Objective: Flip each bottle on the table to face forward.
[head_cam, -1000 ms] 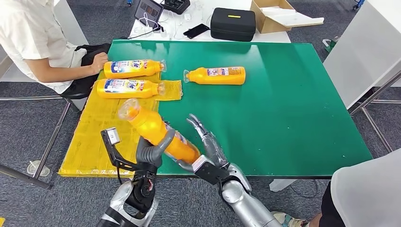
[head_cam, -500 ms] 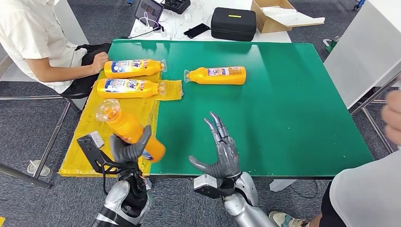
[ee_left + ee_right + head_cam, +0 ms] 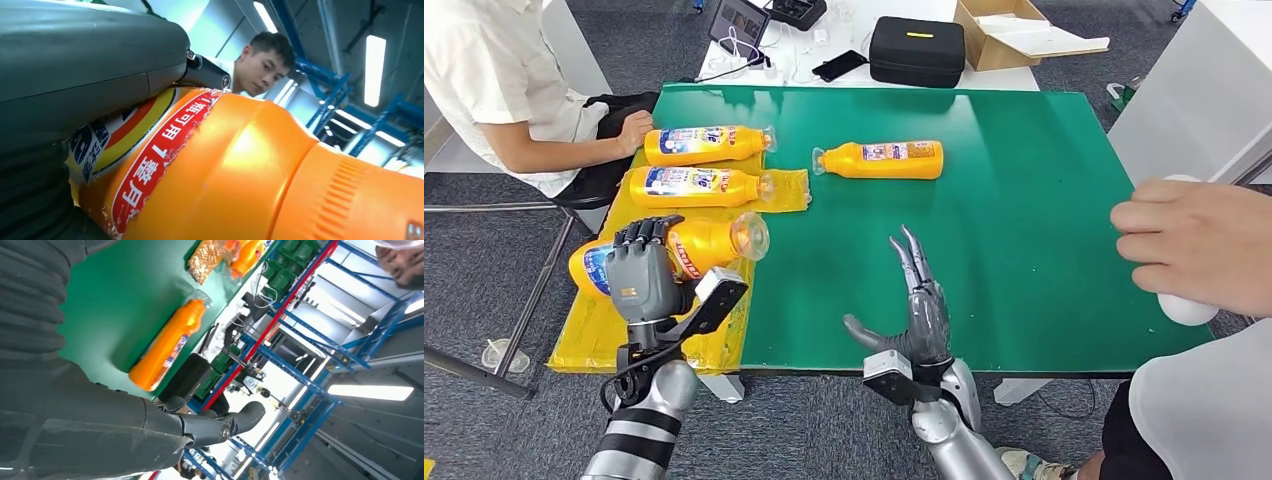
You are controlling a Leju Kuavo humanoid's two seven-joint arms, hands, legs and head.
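My left hand [image 3: 642, 270] grips an orange bottle [image 3: 686, 246] over the yellow mat [image 3: 629, 330], held level with its clear cap toward the table's middle. Up close, the left wrist view shows this bottle [image 3: 240, 165] with its red and blue label under the index finger. My right hand [image 3: 914, 315] is raised above the green table [image 3: 1024, 230] near its front edge, fingers spread and holding nothing. Two labelled bottles [image 3: 707, 144] [image 3: 696, 186] lie at the mat's far end. A third bottle [image 3: 884, 159] lies on the bare green top, also seen as an orange bottle [image 3: 167, 345] in the right wrist view.
A person in white sits at the table's left, one hand [image 3: 634, 128] by the far bottle. Another person's hand [image 3: 1199, 245] reaches in from the right, over a white object [image 3: 1186, 310]. A black case [image 3: 916, 50], a phone and a cardboard box [image 3: 1009, 35] sit on a white table behind.
My left hand has turned the bottle from slanting upward to lying level and carried it left over the mat. My right hand let go and rose, open. A person's hand came in from the right.
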